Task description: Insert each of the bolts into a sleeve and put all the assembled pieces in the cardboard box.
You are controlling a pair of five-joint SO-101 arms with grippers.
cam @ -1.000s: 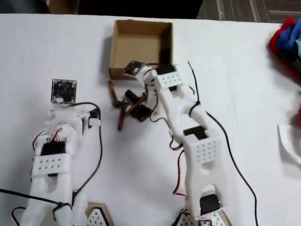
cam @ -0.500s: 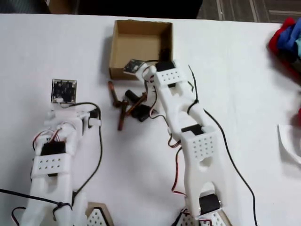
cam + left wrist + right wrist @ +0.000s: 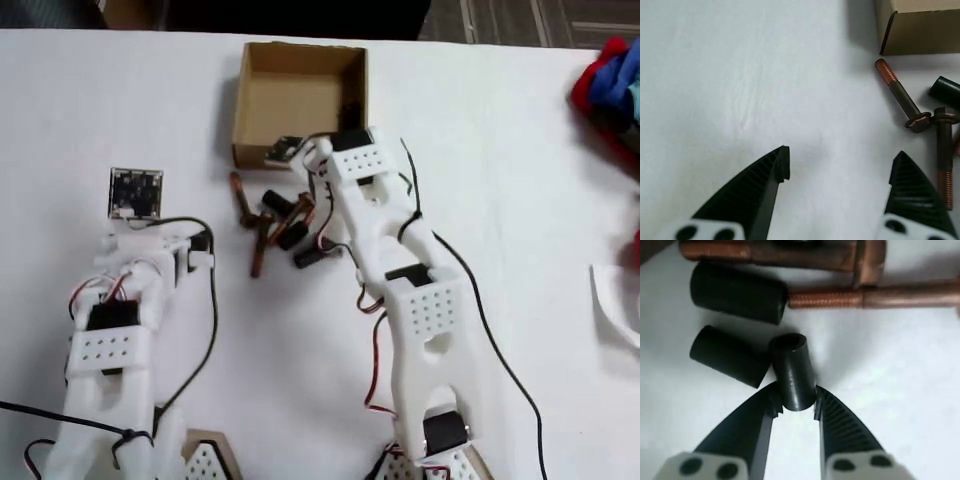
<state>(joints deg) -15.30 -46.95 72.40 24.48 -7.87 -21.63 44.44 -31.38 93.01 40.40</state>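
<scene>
My right gripper [image 3: 796, 407] is shut on the end of a black sleeve [image 3: 794, 370] that lies on the white table. Two more black sleeves [image 3: 737, 292] [image 3: 727, 355] lie just beyond it, and two copper bolts [image 3: 775, 252] [image 3: 875, 297] past those. In the high view the pile of bolts [image 3: 240, 200] and sleeves [image 3: 292, 235] sits just in front of the cardboard box [image 3: 300, 100], with the right arm [image 3: 360, 190] over it. My left gripper [image 3: 837, 170] is open above bare table, with two bolts [image 3: 900, 97] [image 3: 942, 150] off to one side.
The box corner [image 3: 920, 25] and a black sleeve [image 3: 946, 90] lie beyond the left gripper. Coloured cloth [image 3: 610, 85] and a white object [image 3: 615, 305] sit at the table's right edge. Cables [image 3: 480, 300] trail beside the right arm.
The right arm's wrist has shifted slightly toward the box, and the black sleeves beside it have shifted, one now lying nearer the arm. The left arm has not moved.
</scene>
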